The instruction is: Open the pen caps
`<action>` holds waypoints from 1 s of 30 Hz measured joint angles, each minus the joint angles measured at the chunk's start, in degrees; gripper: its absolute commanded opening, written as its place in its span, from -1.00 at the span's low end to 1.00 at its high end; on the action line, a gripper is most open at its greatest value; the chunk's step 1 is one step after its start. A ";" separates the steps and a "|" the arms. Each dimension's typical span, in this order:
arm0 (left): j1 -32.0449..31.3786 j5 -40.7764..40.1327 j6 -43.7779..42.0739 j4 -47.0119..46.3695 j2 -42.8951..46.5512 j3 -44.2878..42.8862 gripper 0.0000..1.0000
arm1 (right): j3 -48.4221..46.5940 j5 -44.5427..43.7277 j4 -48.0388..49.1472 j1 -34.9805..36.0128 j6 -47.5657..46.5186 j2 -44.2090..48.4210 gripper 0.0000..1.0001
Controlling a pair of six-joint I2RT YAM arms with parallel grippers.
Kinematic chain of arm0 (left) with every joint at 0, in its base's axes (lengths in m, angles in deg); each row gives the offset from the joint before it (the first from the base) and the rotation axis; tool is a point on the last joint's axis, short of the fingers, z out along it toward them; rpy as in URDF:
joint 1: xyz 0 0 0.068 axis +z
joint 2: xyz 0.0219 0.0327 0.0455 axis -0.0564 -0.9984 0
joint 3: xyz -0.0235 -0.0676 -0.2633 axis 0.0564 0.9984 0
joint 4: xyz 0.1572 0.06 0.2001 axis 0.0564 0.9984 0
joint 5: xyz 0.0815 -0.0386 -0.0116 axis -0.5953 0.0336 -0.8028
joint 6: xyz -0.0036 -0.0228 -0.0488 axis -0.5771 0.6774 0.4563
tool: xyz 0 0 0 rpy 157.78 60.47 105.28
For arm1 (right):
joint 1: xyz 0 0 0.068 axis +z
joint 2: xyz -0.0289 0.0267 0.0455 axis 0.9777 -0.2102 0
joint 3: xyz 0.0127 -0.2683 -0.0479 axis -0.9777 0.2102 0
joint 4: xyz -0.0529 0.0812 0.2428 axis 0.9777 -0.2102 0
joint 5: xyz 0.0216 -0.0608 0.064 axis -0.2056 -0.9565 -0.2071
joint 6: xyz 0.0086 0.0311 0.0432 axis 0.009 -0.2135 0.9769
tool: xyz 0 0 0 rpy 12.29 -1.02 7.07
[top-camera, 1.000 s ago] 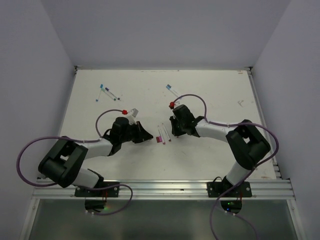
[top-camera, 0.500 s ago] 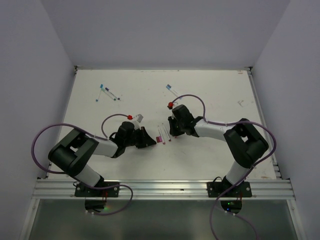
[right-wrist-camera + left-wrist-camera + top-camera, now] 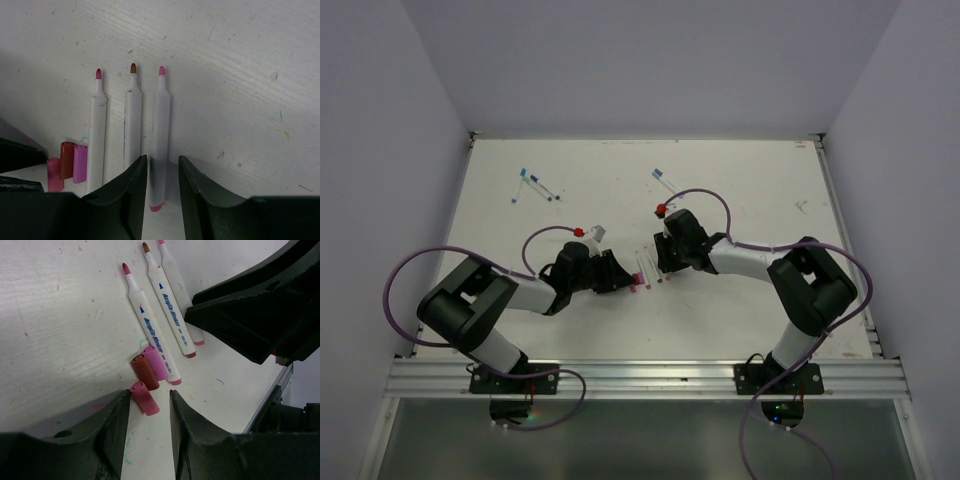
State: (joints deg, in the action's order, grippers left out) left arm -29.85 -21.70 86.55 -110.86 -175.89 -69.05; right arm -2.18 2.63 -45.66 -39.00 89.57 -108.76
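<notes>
1. Top external view: the white table (image 3: 740,200) is standing between pale violet-grey walls (image 3: 650,60), and an aluminium rail (image 3: 650,375) is running along its near edge. Both arms are reaching toward the centre, where three white pens (image 3: 645,268) are lying side by side. The blue-ended pens (image 3: 535,185) are lying well apart, at the far side.
2. Left wrist view: two of the barrels are showing blue print reading "Acrylic Marker". The pen caps are lying off the pens. The maroon cap (image 3: 145,372) and lilac cap (image 3: 155,362) are touching, beside a barrel end. The pink cap (image 3: 144,398) is lying between the jaws of the left gripper (image 3: 148,400), which are standing apart and gripping nothing.
3. Right wrist view: the jaws of the right gripper (image 3: 162,161) are standing apart, straddling the rightmost barrel. The barrel print is unreadable here. The table is showing scratches and ink specks.
</notes>
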 measured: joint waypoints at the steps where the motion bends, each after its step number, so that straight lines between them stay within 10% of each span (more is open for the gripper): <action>1: 0.00 0.00 0.02 -0.04 0.00 0.00 -0.17 | 0.00 0.00 0.00 0.00 0.00 0.00 -0.29; 10: 0.00 -2.43 -0.59 2.89 3.61 -0.02 0.00 | -4.09 -1.81 -3.67 -0.17 -1.31 -0.11 -0.27; 30: 9.70 -4.92 -10.25 15.13 10.62 -9.66 0.08 | -59.06 -1.03 -17.05 -18.99 -13.33 -32.35 -0.27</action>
State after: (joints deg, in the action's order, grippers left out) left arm -20.14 -26.62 76.30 -95.73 -165.27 -78.71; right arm -61.24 1.60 -62.71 -57.99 76.24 -141.10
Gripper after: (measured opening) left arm 0.537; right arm 0.364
